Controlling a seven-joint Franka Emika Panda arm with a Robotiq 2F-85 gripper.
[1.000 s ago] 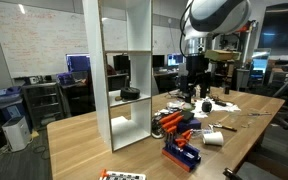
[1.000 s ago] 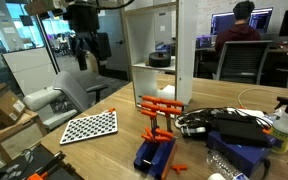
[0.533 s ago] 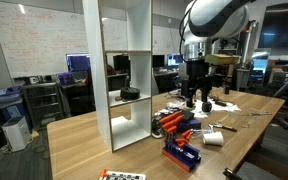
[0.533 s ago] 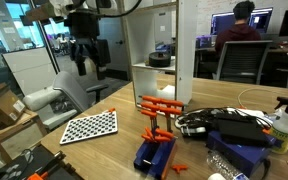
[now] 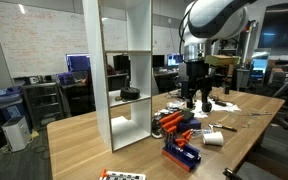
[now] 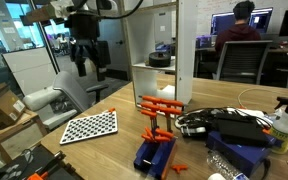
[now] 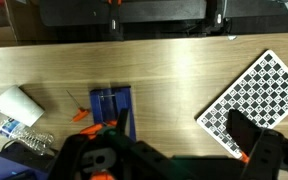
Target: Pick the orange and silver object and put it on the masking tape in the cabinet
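Currently reaching: pincer (image 5: 196, 100) hangs spread, empty, above tabletop (image 5: 84, 140), orange and silver object (image 7: 81, 114) apparently below it by the blue toy (image 7: 112, 104); next needs descent and clench, then masking tape (image 5: 130, 94) in cabinet (image 5: 91, 70).

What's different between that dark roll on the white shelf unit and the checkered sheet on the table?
Shape: the masking tape is a round roll, while the checkered sheet is a thin rectangle. Colour: the masking tape is dark all over; the checkered sheet is black and white squares. Place: the masking tape sits on a shelf of the cabinet; the checkered sheet lies on the wooden table. Both lie flat.
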